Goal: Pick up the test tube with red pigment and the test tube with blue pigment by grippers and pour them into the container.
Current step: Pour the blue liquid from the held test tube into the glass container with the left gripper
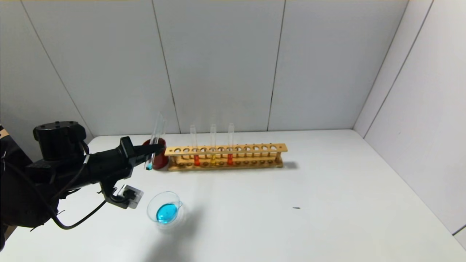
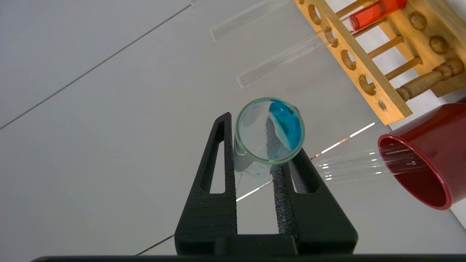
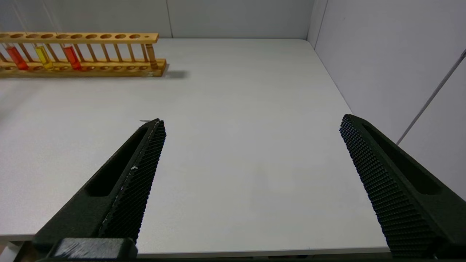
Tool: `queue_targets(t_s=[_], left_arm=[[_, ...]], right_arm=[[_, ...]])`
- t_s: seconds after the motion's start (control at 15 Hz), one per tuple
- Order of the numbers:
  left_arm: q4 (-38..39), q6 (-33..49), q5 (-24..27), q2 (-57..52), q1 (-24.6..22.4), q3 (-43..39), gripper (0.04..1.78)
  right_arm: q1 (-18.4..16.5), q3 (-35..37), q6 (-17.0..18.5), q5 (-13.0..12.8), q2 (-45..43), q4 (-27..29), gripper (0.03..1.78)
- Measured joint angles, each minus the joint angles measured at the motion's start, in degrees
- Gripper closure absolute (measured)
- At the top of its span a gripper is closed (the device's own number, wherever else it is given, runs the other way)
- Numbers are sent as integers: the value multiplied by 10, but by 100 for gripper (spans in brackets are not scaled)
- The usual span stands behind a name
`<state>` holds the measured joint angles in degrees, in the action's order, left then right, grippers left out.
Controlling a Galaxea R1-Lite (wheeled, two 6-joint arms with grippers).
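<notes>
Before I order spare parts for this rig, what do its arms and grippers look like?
The left arm is bulky and black, with a small grey-white box beneath it and a looping black cable. The left gripper and right gripper each have two black pointed fingers with slotted cut-outs and rough textured inner pads. No markings are visible.

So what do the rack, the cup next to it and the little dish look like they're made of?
The rack looks like pale varnished wood: grain, turned posts and dowel rungs show in the left wrist view. The cup looks like dark red glossy plastic, opaque with a shiny rim, though glazed ceramic is possible. The dish looks like clear glass: the blue liquid shows through it.
</notes>
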<state>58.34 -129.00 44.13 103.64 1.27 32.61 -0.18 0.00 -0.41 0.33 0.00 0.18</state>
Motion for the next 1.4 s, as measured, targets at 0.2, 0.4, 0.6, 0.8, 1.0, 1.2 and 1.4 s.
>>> queue_targets(t_s=[0.2, 0.4, 0.6, 0.8, 1.0, 1.2, 1.4], left_arm=[[0, 0, 0, -1, -1, 0, 149], [0, 3, 0, -2, -1, -1, 149], [-1, 16, 6, -4, -2, -5, 149], [5, 9, 7, -9, -3, -7, 149], [10, -12, 6, -14, -3, -4, 149], [41, -19, 2, -19, -5, -3, 149], [42, -21, 1, -22, -5, -3, 149]], right_arm=[[0, 0, 0, 0, 0, 0, 6], [0, 0, 0, 0, 0, 0, 6], [0, 0, 0, 0, 0, 0, 6], [0, 0, 0, 0, 0, 0, 6], [0, 0, 0, 0, 0, 0, 6], [0, 0, 0, 0, 0, 0, 6], [0, 0, 0, 0, 0, 0, 6]])
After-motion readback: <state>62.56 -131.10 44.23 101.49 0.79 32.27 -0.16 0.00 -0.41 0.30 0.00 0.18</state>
